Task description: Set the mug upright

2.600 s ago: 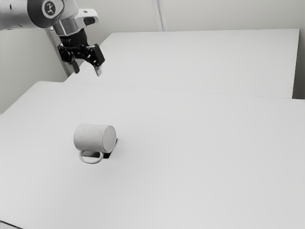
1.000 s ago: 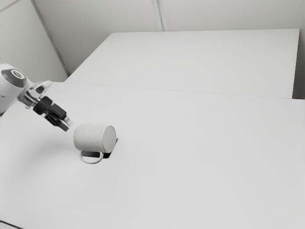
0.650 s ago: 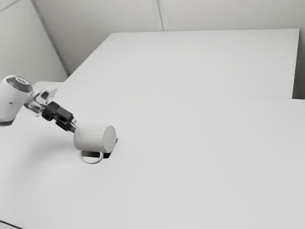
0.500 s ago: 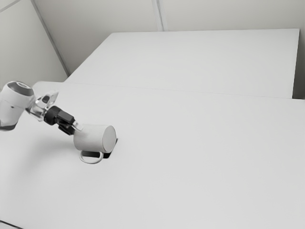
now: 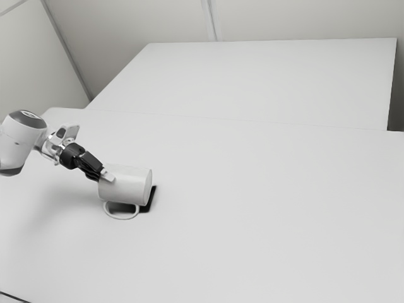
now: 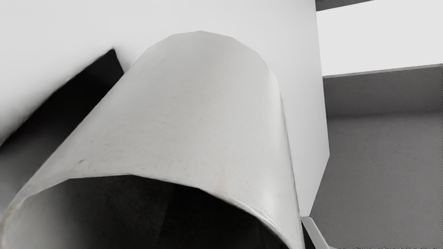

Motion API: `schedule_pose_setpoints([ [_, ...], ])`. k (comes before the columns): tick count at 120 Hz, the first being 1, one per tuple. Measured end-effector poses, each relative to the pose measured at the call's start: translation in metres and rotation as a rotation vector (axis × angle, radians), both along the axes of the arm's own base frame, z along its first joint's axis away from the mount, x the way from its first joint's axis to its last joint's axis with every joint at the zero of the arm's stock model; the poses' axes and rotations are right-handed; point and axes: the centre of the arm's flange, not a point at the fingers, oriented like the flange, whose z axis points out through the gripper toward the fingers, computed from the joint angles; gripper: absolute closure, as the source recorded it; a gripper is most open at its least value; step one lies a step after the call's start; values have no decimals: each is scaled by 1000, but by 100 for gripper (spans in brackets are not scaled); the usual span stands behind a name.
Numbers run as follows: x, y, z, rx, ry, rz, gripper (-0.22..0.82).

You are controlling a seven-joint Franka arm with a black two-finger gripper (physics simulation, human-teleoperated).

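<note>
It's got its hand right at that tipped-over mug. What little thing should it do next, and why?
Probably ease the mug's rim gently upward, if the hold is firm, which I can't tell. The mug lies on its side on the table, its open end facing the hand, which is right at the rim.

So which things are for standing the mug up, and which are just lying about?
For the job:
- mug: on its side, needs standing up
- gripper: at the mug's open end
- table: where the mug should stand

Not for the job, just part of the room:
- far white surface
- wall behind it
</note>
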Motion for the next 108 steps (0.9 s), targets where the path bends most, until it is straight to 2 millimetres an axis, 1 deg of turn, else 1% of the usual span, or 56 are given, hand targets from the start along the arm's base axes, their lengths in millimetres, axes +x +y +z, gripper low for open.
schedule_pose_setpoints([
  [24,0,-3,8,0,-7,-8,76],
  [32,2,-10,16,10,-18,-20,77],
  [42,7,-20,31,41,-40,-45,77],
  [51,11,-33,50,103,-57,-88,78],
  [60,14,-47,71,205,-72,-146,78],
  [71,20,-66,84,350,-84,-222,78],
  [81,29,-90,100,496,-122,-299,79],
  [93,36,-117,109,644,-172,-369,79],
  [108,31,-143,111,794,-227,-443,79],
])
